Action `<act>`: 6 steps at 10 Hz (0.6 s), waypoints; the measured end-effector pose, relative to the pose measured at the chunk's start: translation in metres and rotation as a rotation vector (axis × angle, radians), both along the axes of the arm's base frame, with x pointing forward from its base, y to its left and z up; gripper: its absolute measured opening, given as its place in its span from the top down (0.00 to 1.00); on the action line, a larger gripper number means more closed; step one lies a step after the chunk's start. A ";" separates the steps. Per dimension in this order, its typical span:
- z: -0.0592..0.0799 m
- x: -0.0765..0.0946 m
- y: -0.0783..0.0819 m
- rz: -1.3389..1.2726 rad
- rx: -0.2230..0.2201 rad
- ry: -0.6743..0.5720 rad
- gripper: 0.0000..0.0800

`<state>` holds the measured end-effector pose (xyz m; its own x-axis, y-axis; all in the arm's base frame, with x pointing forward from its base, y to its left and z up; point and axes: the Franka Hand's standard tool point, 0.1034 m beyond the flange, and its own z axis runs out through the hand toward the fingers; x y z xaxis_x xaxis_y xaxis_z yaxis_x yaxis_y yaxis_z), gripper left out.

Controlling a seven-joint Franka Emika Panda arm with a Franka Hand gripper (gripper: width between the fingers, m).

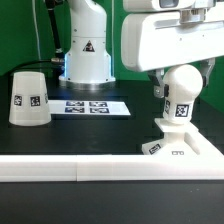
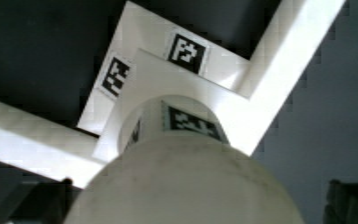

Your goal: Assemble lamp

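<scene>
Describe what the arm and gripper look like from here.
The gripper has a bulky, smooth white housing with rounded corners and short light grey fingers. The arm's base column is glossy white and rounded, with a black triangle sticker and a blue glow at its foot. Dark cables hang behind it.

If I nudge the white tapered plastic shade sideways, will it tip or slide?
The white tapered plastic shade stands wide end down on the black table, so it probably slides rather than tips. It looks stiff, likely light. Its sloping walls may slip from a pinch.
</scene>
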<state>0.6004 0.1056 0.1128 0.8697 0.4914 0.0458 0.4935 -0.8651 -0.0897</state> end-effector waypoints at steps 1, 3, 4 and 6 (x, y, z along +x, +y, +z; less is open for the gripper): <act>0.000 0.000 -0.001 0.079 -0.002 -0.008 0.13; -0.001 0.000 -0.003 0.252 -0.004 -0.020 0.13; -0.002 0.003 -0.004 0.367 -0.010 -0.024 0.13; -0.005 0.006 -0.003 0.536 -0.026 -0.028 0.13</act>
